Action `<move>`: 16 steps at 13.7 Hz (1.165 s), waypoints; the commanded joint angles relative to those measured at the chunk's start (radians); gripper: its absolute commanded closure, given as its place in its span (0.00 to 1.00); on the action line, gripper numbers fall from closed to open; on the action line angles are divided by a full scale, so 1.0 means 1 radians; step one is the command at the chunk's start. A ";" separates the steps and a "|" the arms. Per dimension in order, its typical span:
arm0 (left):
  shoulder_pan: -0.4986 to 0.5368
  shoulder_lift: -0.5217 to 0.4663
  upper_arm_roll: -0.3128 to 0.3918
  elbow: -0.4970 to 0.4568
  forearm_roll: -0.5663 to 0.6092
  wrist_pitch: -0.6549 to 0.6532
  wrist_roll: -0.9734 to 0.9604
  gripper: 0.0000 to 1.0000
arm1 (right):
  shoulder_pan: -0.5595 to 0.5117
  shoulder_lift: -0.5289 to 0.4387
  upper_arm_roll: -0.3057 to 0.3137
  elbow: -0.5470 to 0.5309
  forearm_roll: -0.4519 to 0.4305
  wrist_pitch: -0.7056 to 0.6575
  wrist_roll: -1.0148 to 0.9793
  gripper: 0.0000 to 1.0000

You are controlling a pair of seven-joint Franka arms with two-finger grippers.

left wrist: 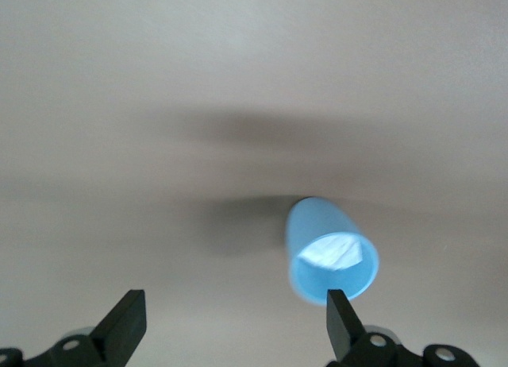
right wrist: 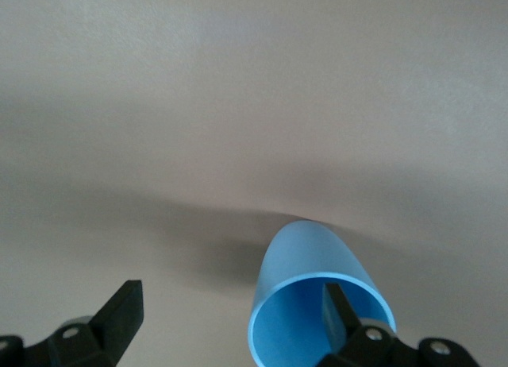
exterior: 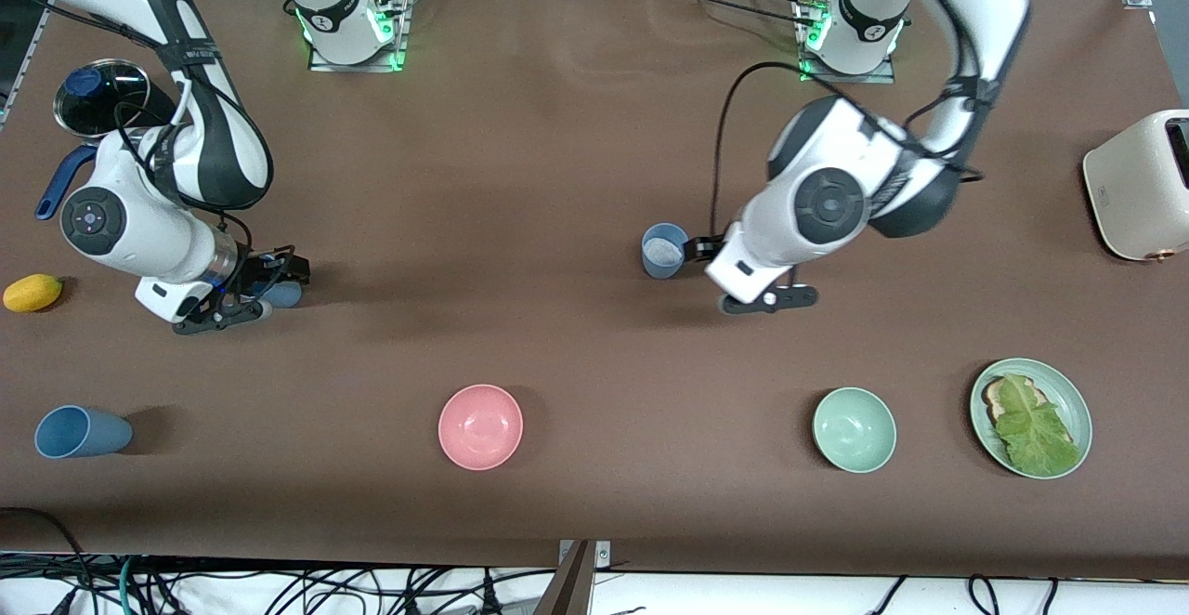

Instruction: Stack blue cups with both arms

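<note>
Three blue cups on the table, one upright (exterior: 663, 251) mid-table beside the left gripper (exterior: 699, 250), fingers spread and released, another (exterior: 281, 294) at the open right gripper (exterior: 274, 281), one finger inside its rim, third (exterior: 82, 432) lying on its side, nearest the front camera.

Bare desk (exterior: 557, 178) stretch wide between arms. Upright blue cup (exterior: 663, 251) just beside left end effector (exterior: 699, 250). Pink bowl (exterior: 480, 426), green bowl (exterior: 854, 429), plate (exterior: 1076, 401) line camera-side edge, gaps between.
</note>
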 commanded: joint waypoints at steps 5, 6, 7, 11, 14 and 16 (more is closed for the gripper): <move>0.187 -0.151 -0.003 0.062 -0.002 -0.220 0.305 0.00 | -0.016 0.022 -0.018 -0.033 -0.010 0.016 -0.014 0.00; 0.201 -0.179 -0.003 0.062 -0.002 -0.248 0.334 0.00 | -0.019 0.023 -0.018 -0.033 -0.009 0.016 -0.014 0.01; 0.212 -0.202 -0.003 0.060 -0.002 -0.259 0.354 0.00 | -0.019 0.028 -0.018 -0.034 -0.007 0.016 -0.014 0.07; 0.131 -0.337 0.135 -0.027 0.049 -0.242 0.510 0.01 | -0.021 0.060 -0.018 -0.033 -0.003 0.016 -0.013 0.89; 0.062 -0.478 0.262 -0.224 0.044 -0.056 0.607 0.01 | -0.024 0.068 -0.015 -0.008 0.007 0.002 -0.007 1.00; 0.034 -0.517 0.298 -0.299 0.043 -0.007 0.632 0.01 | -0.004 0.065 -0.003 0.061 0.017 -0.100 0.031 1.00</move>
